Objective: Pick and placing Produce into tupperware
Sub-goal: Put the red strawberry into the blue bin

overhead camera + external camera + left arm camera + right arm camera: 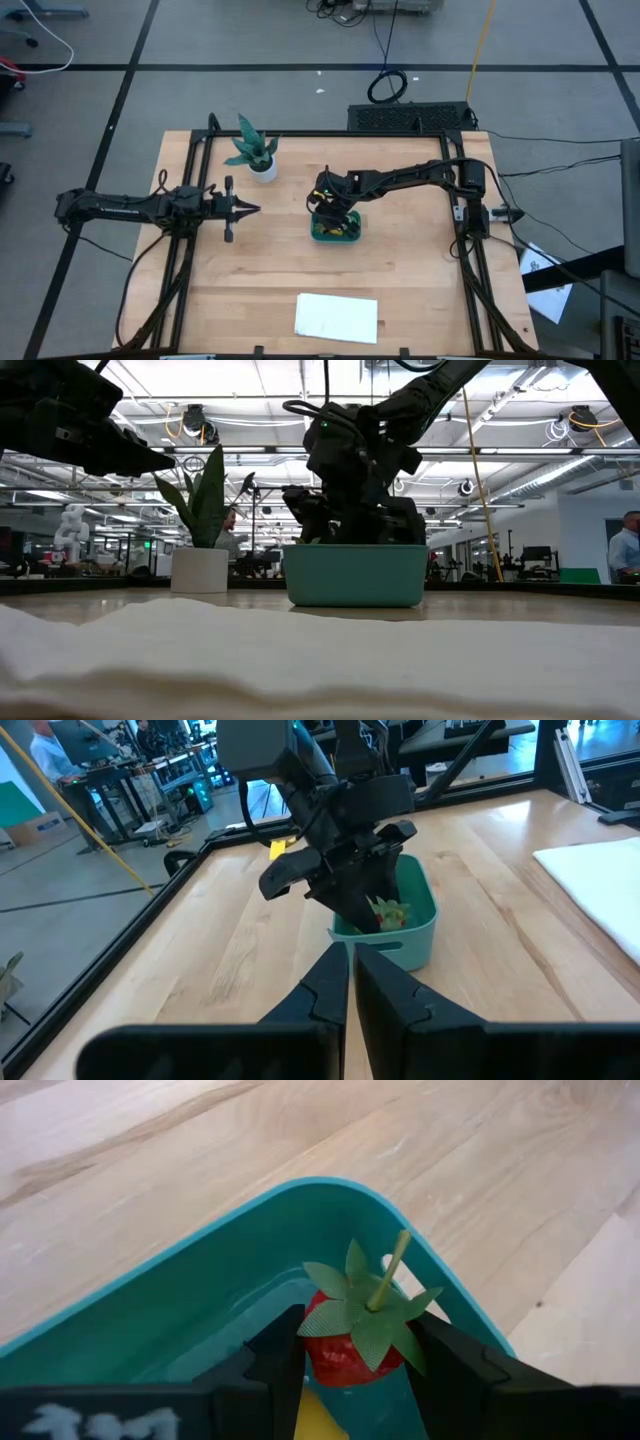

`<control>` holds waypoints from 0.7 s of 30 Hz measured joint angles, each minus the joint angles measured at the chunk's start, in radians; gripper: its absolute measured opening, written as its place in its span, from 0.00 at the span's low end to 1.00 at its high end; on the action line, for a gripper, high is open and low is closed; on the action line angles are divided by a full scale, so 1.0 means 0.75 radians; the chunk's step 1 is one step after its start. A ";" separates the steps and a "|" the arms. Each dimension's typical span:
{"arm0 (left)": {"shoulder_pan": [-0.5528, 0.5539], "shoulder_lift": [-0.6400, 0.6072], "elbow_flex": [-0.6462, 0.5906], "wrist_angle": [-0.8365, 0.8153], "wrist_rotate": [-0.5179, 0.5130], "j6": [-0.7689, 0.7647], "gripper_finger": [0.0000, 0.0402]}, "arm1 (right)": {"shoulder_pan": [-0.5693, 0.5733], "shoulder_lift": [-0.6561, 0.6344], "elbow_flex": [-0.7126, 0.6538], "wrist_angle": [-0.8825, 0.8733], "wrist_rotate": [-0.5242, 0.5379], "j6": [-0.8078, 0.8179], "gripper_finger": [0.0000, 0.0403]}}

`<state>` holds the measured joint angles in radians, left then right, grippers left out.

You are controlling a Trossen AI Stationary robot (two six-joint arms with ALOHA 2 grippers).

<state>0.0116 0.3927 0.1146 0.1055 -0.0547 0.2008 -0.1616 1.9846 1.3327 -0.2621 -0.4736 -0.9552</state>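
Observation:
The teal tupperware stands mid-table. My right gripper reaches down into it, shut on a small red fruit piece with green leaves and a stem, which is inside the container's walls. A yellow piece lies in the container just below it. My left gripper hovers shut at the table's left, pointing at the container and touching nothing. My right gripper pinches the red piece's two sides between its fingers, just under the leafy cap. The fingers slant down into the container from the table's right. The piece sits stem up; whether it rests on anything below, I cannot tell.
A potted green plant stands at the far left of the table, behind my left gripper. A flat white sheet lies at the near edge. Bare wood surrounds the container.

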 joint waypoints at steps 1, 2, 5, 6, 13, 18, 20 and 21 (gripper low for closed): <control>0.000 0.000 0.000 0.000 0.000 0.000 0.06 | 0.000 0.000 0.000 -0.001 0.000 0.000 0.36; 0.000 0.000 0.000 0.000 0.000 0.000 0.06 | 0.000 0.000 0.000 -0.001 0.000 0.000 0.36; 0.000 0.000 0.000 0.000 0.000 0.001 0.06 | 0.000 0.000 0.000 0.000 0.000 0.000 0.37; 0.000 0.000 0.000 0.000 0.000 0.001 0.06 | 0.000 0.000 0.000 -0.001 0.000 0.001 0.38; 0.000 0.000 0.000 0.000 0.000 0.001 0.06 | 0.000 0.000 0.000 -0.001 0.001 0.041 0.38; 0.000 0.000 0.000 0.000 0.000 0.001 0.06 | 0.000 0.000 0.000 -0.001 0.002 0.061 0.38; 0.000 0.000 0.000 0.001 0.000 0.001 0.06 | 0.000 0.000 0.000 -0.001 0.005 0.061 0.38; 0.000 0.000 0.000 0.001 0.000 0.001 0.06 | 0.000 0.000 0.000 -0.001 0.006 0.061 0.38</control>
<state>0.0116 0.3926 0.1146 0.1059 -0.0547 0.2016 -0.1616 1.9846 1.3327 -0.2630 -0.4692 -0.9096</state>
